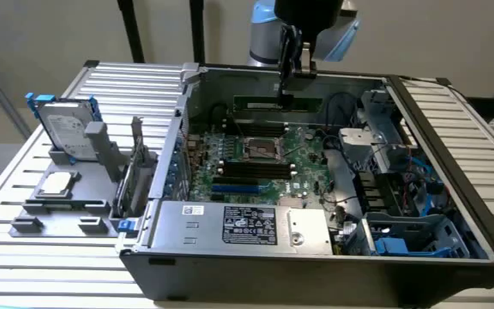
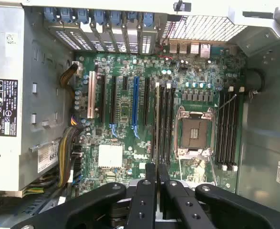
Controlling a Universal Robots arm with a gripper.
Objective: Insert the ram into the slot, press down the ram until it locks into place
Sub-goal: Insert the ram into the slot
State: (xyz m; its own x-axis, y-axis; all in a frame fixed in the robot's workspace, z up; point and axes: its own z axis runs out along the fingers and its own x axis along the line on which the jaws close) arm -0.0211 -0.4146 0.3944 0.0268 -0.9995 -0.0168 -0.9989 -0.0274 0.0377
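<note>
Bench (image 1: 58, 270): ribbed metal slats that run across the exterior view. From my station I count two things resting directly on it.

1. Open computer case (image 1: 229, 257), dark, lying with its open side up. It takes the middle of the bench and the exterior view's right.
2. Grey moulded holder tray (image 1: 58, 212), on the exterior view's left, just beside the case wall.

Bare slats show in front of both and behind the tray.

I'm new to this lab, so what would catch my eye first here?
The open computer case with its green motherboard dominates the slatted table. Over its far side, the gripper holds the ram level. A hard drive stands upright at the exterior view's left.
</note>
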